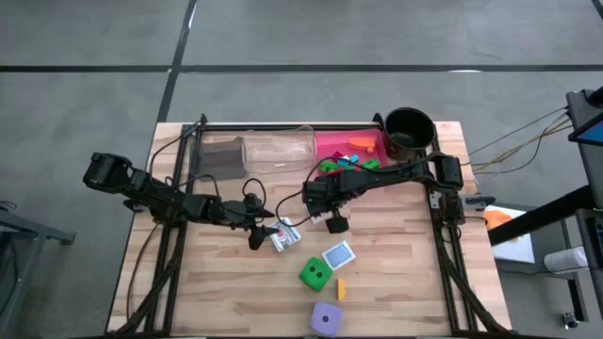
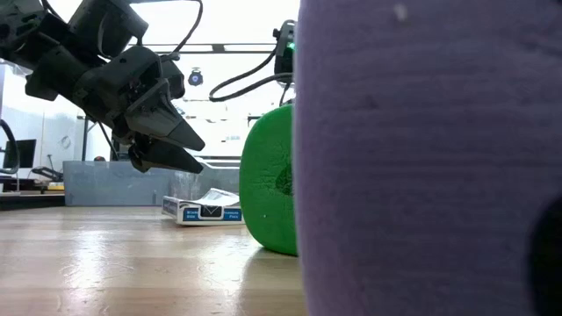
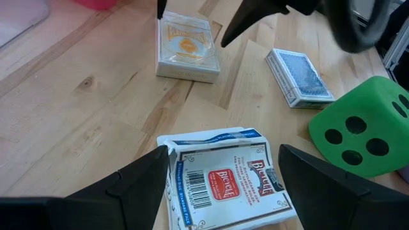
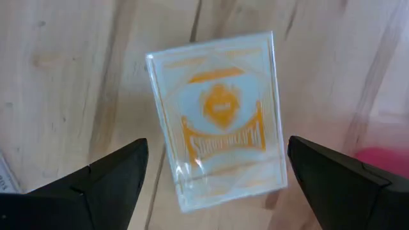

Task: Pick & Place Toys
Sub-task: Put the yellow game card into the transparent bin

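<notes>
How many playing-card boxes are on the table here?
3. A red-printed white card box lies mid-table; a blue-backed card box lies beside the green foam die; an orange-printed card box lies near the pink plastic tray. Others may be hidden.

Left arm reaches in from the left edge, stretched low toward centre; left end effector (image 1: 267, 229) fingers (image 3: 137, 185) spread wide, tips angled down near the tabletop; right arm extends from right side toward centre; right end effector (image 1: 325, 218) fingers (image 4: 105, 176) also parted, pointing down.
</notes>
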`<act>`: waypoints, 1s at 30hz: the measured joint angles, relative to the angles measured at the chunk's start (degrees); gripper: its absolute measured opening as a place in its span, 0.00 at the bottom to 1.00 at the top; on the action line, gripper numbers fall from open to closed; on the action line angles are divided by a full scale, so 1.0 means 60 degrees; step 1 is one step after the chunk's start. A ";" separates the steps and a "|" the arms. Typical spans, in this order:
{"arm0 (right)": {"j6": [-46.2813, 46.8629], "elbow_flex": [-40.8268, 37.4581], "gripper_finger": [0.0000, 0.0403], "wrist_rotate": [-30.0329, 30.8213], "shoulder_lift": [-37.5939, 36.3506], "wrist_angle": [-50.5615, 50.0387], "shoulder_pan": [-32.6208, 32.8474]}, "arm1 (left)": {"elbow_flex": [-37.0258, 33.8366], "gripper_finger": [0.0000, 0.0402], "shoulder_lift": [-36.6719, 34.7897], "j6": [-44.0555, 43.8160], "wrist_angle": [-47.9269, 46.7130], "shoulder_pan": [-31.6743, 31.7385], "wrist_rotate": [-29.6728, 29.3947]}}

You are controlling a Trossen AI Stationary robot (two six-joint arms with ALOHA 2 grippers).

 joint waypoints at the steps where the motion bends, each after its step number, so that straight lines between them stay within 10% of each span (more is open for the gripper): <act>1: -0.0101 0.0000 0.92 0.0012 0.0021 0.0032 -0.0009 | 0.0000 0.75 0.0000 0.0000 0.0000 0.0000 0.0000; 17: -0.0535 0.0443 0.92 0.0062 0.1170 -0.0037 -0.0162 | -0.0004 0.75 0.0000 0.0003 -0.0026 0.0007 0.0004; 30: 0.0008 0.0452 0.72 0.0302 0.1044 -0.0224 -0.0089 | -0.0004 0.75 0.0000 0.0000 -0.0022 0.0005 0.0007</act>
